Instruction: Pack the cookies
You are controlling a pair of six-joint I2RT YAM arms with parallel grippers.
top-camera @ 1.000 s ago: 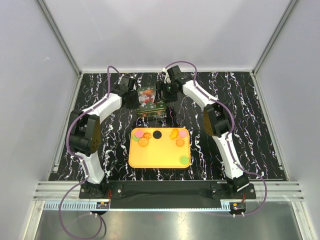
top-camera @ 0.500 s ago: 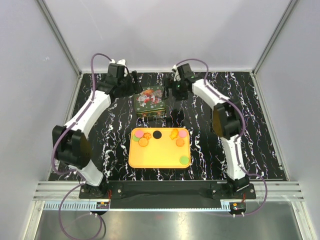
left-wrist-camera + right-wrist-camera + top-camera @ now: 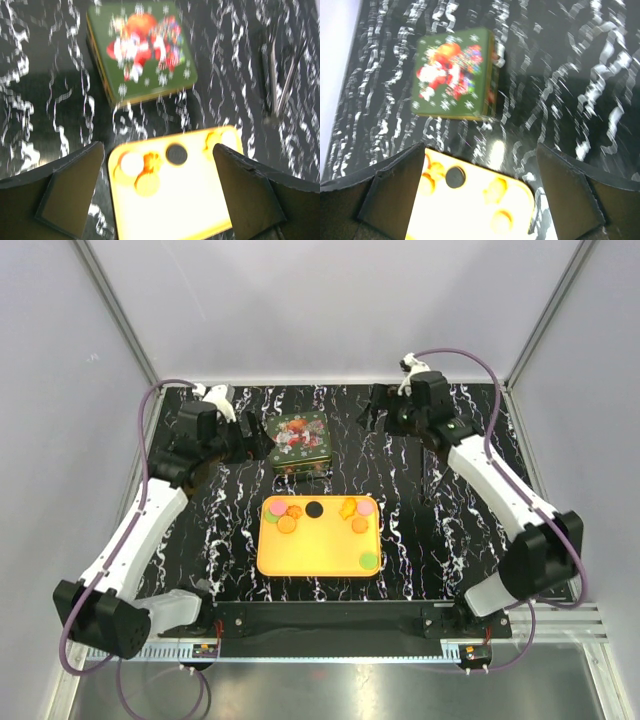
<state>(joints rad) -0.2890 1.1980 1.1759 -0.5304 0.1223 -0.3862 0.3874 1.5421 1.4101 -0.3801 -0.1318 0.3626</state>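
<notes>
Several cookies lie on a yellow tray (image 3: 320, 550) in the middle of the table: a black disc (image 3: 313, 508), pink (image 3: 277, 506), orange (image 3: 287, 524), a yellow star shape (image 3: 348, 508) and a green disc (image 3: 368, 560). Behind the tray sits a green tin (image 3: 301, 440) with a Santa lid on it. My left gripper (image 3: 254, 436) hovers open just left of the tin, holding nothing. My right gripper (image 3: 373, 412) hovers open to the tin's right, also holding nothing. Both wrist views look down on the tin (image 3: 142, 50) (image 3: 452, 72) and on the tray's far edge between the open fingers (image 3: 70, 195) (image 3: 570, 195).
The table top is black marble with white veins, walled by pale panels on three sides. A thin grey tong-like tool (image 3: 280, 75) lies on the table to the right of the tin. Both arm bases stand on the black rail at the near edge.
Both grippers were at the tin's sides a second ago. They have opened and drawn back outward, the left arm to the left, the right arm to the right. The tin stays put.
</notes>
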